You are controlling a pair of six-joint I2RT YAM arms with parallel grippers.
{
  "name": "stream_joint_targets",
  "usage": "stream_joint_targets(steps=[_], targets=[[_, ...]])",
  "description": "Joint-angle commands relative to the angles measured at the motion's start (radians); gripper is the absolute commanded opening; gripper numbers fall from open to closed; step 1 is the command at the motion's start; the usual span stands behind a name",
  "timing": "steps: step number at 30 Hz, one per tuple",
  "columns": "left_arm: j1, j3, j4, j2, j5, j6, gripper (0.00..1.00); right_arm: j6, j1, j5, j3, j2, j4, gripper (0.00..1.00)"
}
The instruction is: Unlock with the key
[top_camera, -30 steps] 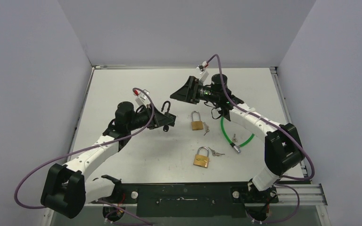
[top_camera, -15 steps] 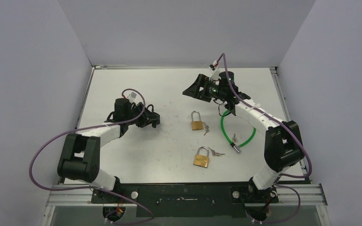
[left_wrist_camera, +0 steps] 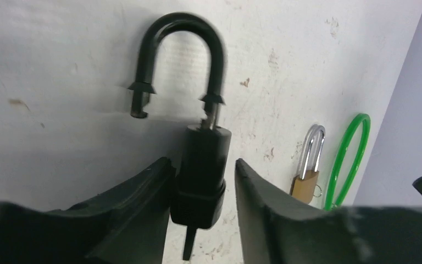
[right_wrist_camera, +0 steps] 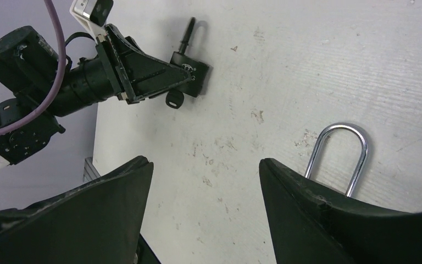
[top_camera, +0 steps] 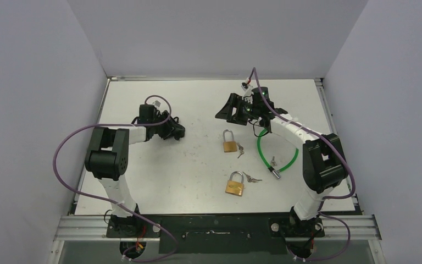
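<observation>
Left arm has folded back since 1 second ago; its elbow, then low and stretched toward the near edge, now stands upright at the left, and the left hand [top_camera: 176,132] has moved left and toward the far edge and come down to the tabletop [top_camera: 159,181]; the black padlock [left_wrist_camera: 200,159] has travelled with it and now lies flat between its fingers instead of standing raised with the loop up. The left hand is narrow around the lock body; 1 finger [left_wrist_camera: 143,203] lies against it, while a sliver of tabletop shows between the body and the other finger, so it is not clamped. The shackle [left_wrist_camera: 181,27] points away from the hand past the fingertips; 1 leg sits in the body and the other hangs free beside it. The key [left_wrist_camera: 188,245] sticks out of the body's end nearest the wrist.

The right hand [right_wrist_camera: 206,165] has shifted only slightly, dipping a little; it hovers with its fingers wide apart and nothing between them. A brass padlock [top_camera: 229,144] lies just below and beyond its fingertips; a 2nd brass padlock [top_camera: 234,184] and the green cable loop [top_camera: 279,154] lie on the side toward the right arm's base, all 3 where they lay before.
</observation>
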Motion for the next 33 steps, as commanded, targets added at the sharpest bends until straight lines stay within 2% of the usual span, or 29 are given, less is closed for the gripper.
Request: stream_joint_targets(steps=[1,9,12,13,17,23,29,33], targets=[[0.036,0.1,0.027,0.065,-0.029,0.027,0.48,-0.014,-0.007,0.025,0.062,0.004,0.021,0.71],[0.049,0.215,-0.191,0.098,-0.135,0.132,0.72,-0.014,-0.015,0.072,0.079,0.001,-0.06,0.66],[0.049,0.236,-0.296,0.079,-0.209,0.172,0.88,-0.027,-0.017,0.118,0.087,-0.002,-0.108,0.66],[0.049,0.237,-0.32,0.07,-0.232,0.186,0.91,-0.035,-0.016,0.134,0.09,-0.005,-0.124,0.66],[0.049,0.227,-0.366,0.015,-0.273,0.246,0.93,-0.09,-0.013,0.19,0.106,-0.007,-0.2,0.67],[0.049,0.183,-0.347,-0.104,-0.228,0.288,0.93,-0.191,0.036,0.362,0.17,0.039,-0.387,0.65],[0.05,0.101,-0.317,-0.271,-0.208,0.269,0.93,-0.2,0.093,0.505,0.149,0.058,-0.473,0.47],[0.047,0.048,-0.308,-0.363,-0.183,0.246,0.93,-0.209,0.097,0.577,0.127,0.064,-0.522,0.46]])
